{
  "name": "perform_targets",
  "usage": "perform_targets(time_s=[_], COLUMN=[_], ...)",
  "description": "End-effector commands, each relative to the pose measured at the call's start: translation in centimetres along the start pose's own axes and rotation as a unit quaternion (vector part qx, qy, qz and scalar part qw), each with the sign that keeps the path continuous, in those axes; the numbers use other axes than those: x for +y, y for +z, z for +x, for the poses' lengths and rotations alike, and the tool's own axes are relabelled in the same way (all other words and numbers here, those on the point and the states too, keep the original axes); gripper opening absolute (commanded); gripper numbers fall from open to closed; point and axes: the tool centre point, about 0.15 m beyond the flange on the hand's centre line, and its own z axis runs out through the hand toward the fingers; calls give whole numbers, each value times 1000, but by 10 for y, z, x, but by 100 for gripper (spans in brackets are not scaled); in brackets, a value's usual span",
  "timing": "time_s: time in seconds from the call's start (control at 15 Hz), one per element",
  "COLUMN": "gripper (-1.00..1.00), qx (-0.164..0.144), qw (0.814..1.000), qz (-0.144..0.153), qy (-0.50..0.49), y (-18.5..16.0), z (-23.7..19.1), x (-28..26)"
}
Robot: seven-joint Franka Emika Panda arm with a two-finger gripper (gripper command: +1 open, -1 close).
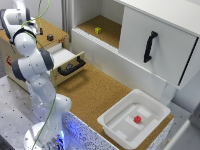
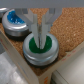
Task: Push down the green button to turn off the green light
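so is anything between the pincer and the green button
Nothing. In the wrist view the pincer has its fingertips right at the green button, apparently touching it, with no gap visible. The blue button sits off to one side.

**Tight quarters at the button box, open cork elsewhere**

In the wrist view the gripper [image 2: 40, 36] stands directly over the green button [image 2: 40, 46], fingers close together, with nothing between them and the cap. The blue button [image 2: 16, 22] sits just beside it, leaving little sideways room there. The wooden box wall [image 2: 22, 57] fences the near edge.

In the exterior view the arm's own links [image 1: 31, 60] hide the buttons, so clearance around them is hard to judge. The open drawer [image 1: 67, 62] juts out beside the arm. The cork tabletop [image 1: 92, 95] lies bare between the drawer and the white bin [image 1: 134, 117].
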Motion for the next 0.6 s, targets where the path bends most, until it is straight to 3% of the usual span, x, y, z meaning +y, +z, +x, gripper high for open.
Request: perform_targets(time_s=[0.0,0.07,0.13,0.2,0.4,0.53], gripper=[-100,-100,100,100,100,100], qx=[38,51,35,39,21,27], qw=[999,997,996,995,995,994], qz=[-31,-56,-68,-78,-72,-68], qy=[23,26,38,45,70,84], y=[-35,-66,-78,-84,-68,-63], z=[-9,-15,-18,-20,-21,-22], x=[8,11,18,22,40,50])
